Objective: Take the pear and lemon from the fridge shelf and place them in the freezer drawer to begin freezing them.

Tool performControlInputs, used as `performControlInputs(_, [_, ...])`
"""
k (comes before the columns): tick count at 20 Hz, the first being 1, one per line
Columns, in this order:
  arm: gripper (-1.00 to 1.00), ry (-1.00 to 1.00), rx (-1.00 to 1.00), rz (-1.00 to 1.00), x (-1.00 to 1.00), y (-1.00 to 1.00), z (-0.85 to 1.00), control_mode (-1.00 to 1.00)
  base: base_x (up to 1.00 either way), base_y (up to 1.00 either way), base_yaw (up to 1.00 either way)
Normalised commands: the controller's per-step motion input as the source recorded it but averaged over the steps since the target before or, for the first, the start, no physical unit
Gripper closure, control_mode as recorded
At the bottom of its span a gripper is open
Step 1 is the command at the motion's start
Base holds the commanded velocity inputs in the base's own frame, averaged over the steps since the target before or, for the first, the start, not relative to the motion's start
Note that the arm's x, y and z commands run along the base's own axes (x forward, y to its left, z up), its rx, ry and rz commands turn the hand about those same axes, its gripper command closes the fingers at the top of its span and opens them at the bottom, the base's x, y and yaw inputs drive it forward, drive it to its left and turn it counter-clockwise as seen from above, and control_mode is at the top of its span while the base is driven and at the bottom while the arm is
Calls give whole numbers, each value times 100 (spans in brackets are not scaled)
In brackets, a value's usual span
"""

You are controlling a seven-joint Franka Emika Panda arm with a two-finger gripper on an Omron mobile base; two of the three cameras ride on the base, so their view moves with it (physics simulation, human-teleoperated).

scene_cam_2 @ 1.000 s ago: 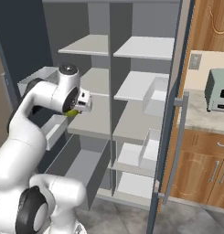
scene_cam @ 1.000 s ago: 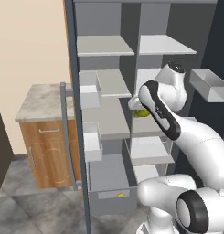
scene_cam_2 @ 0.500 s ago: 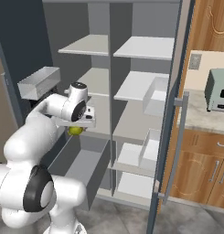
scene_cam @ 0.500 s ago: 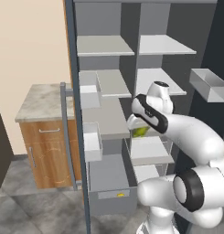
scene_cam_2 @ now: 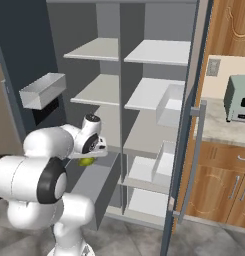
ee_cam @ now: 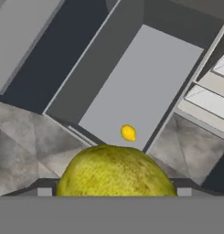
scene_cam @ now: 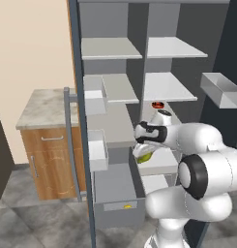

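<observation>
The pear [ee_cam: 114,170] is pinched in the jaws of the gripper [scene_cam: 145,154], carried above the open freezer drawer [ee_cam: 131,87]. The drawer floor lies straight below, where the lemon [ee_cam: 128,132] is seen resting near the front panel.

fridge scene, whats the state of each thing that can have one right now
yellow-green speckled pear: held in the gripper, above the drawer
gripper: shut on the pear
small yellow lemon: lying inside the drawer, near its front
wide grey freezer drawer: pulled open
tall grey fridge door: swung open
wooden counter cabinet drawer: closed
</observation>
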Motion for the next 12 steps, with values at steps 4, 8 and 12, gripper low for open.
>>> performControlInputs(4, [100, 4, 0, 6, 27, 2, -99, -100, 0, 0, 0])
performControlInputs(8, [100, 1, 0, 5, 27, 1, -98, -100, 0, 0, 0])
performControlInputs(12, [100, 0, 0, 5, 29, 1, -79, -100, 0, 0, 0])
